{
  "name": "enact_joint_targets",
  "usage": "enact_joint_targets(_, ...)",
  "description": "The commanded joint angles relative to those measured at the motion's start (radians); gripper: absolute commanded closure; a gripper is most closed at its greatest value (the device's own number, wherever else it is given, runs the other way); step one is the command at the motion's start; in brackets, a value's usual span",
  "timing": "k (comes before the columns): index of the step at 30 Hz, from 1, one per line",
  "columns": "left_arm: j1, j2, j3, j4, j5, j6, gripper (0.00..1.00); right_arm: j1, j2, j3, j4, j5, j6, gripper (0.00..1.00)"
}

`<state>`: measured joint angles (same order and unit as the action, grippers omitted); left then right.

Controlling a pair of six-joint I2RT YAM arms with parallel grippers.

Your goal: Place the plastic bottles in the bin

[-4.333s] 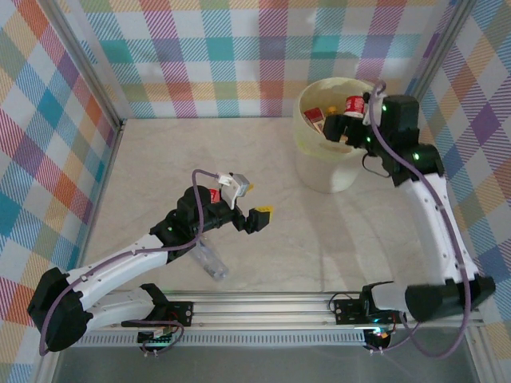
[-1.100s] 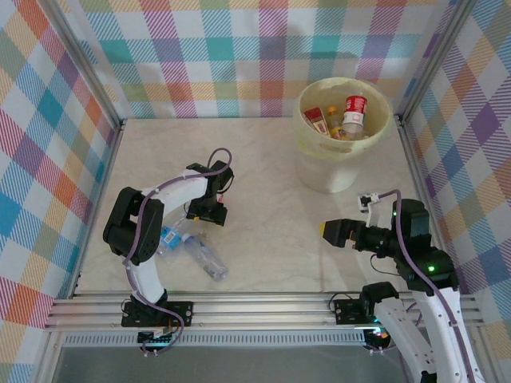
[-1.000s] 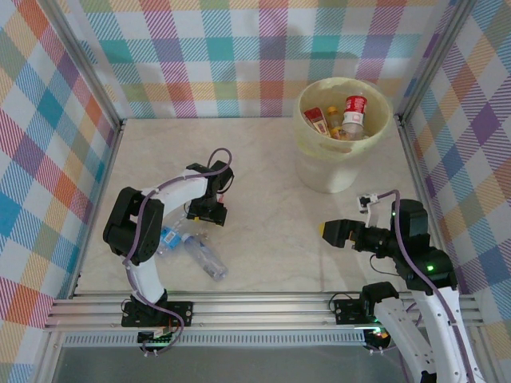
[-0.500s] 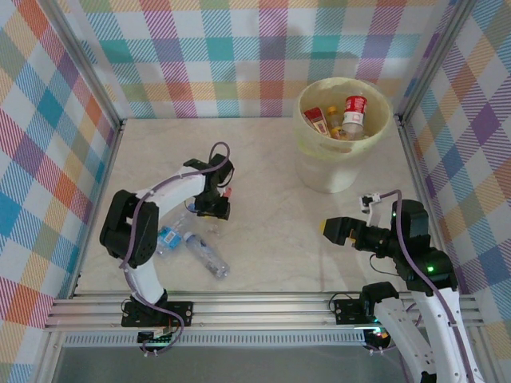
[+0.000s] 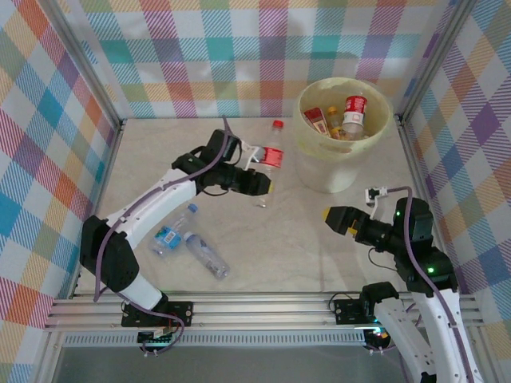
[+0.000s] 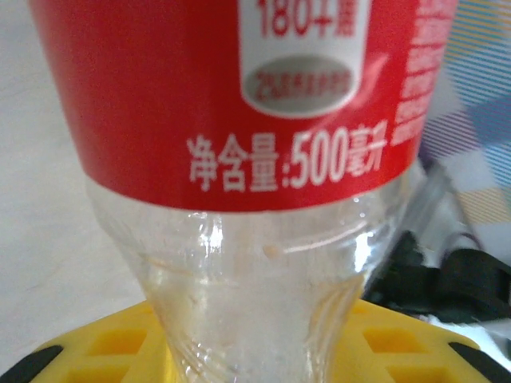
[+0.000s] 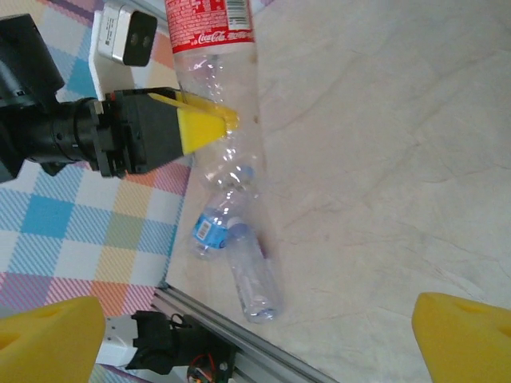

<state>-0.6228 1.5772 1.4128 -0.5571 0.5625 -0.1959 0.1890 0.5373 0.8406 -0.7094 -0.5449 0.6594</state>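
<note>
The left gripper [image 5: 261, 182] is clamped on a red-labelled Coca-Cola bottle [image 5: 272, 158]. Its yellow pads [image 6: 104, 351] pinch the clear body just below the label. The bottle lies nearly level between the jaws, its red cap pointing away from them. Its base does not touch the table [image 5: 279, 247].

Past the held bottle, on the side away from the left jaws, stands the pale yellow bin [image 5: 319, 174]. It is near the bottle but not touching it. Several bottles [image 5: 354, 108] with red and orange labels already lie inside.

Behind the left jaws, back along their arm, two more bottles lie flat on the table close together. One is a blue-labelled bottle [image 5: 169, 235] and the other a clear bottle [image 5: 206, 257].

The right gripper [image 5: 334, 218] has its jaws spread wide with nothing between them. Its yellow fingertips [image 7: 48, 335] sit far apart over bare table. Straight ahead of these jaws, well apart, are the left gripper with its bottle and the two lying bottles. The bin stands off to one side of them, apart.
</note>
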Motion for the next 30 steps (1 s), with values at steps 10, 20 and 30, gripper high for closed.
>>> enact_joint_targets(10,-0.097,-0.017,-0.118,0.365,0.379,-0.102,0.66,0.001,0.145,0.059,0.186,-0.116,-0.018,0.14)
enact_joint_targets(20,-0.147,-0.001,-0.089,0.247,0.424,-0.025,0.66,0.001,0.258,0.065,0.310,-0.142,-0.021,0.18)
enact_joint_targets(30,-0.170,0.019,-0.066,0.184,0.428,0.012,0.66,0.050,0.288,0.029,0.448,-0.126,0.050,0.18)
